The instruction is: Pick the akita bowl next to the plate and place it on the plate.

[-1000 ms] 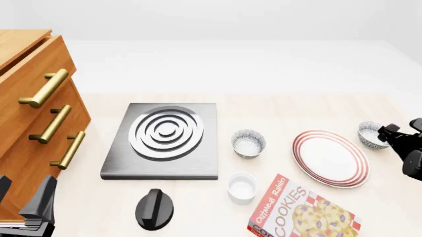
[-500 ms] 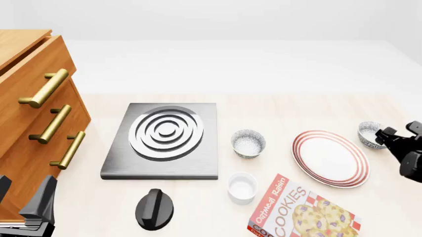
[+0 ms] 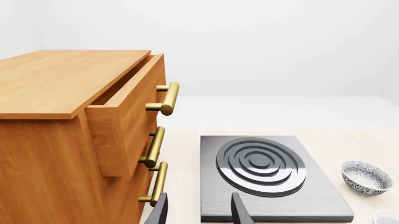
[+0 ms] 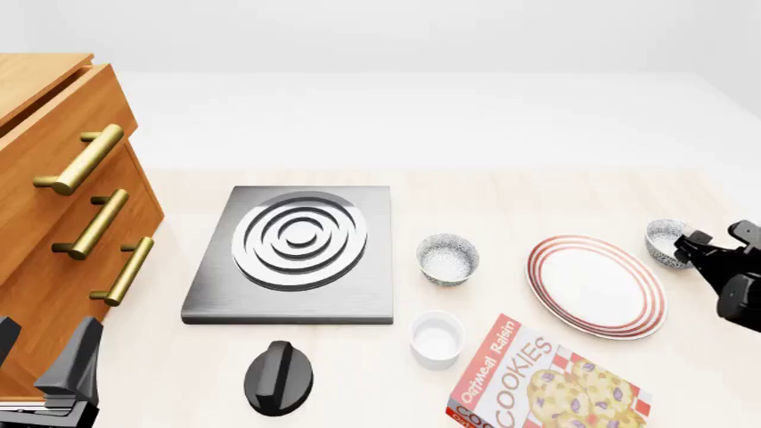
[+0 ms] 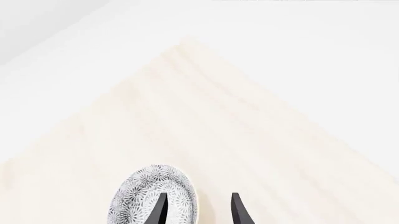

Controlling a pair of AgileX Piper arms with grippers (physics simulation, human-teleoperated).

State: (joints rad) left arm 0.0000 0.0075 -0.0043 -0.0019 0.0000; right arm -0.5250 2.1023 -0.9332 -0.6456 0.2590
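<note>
Right tool (image 4: pixel 714 246) sits open and empty straddling the rim of the bowl (image 4: pixel 666 242) just right of the plate (image 4: pixel 596 285), probably lining up a rim pinch to lift it over.

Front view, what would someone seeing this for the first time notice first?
Probably the large white plate with red concentric rings at the table's right side, with the right gripper open at the rim of the speckled grey-black akita bowl just beyond it. Next, the grey square stove with silver rings mid-table and the wooden drawer cabinet with brass handles at the left edge.
</note>
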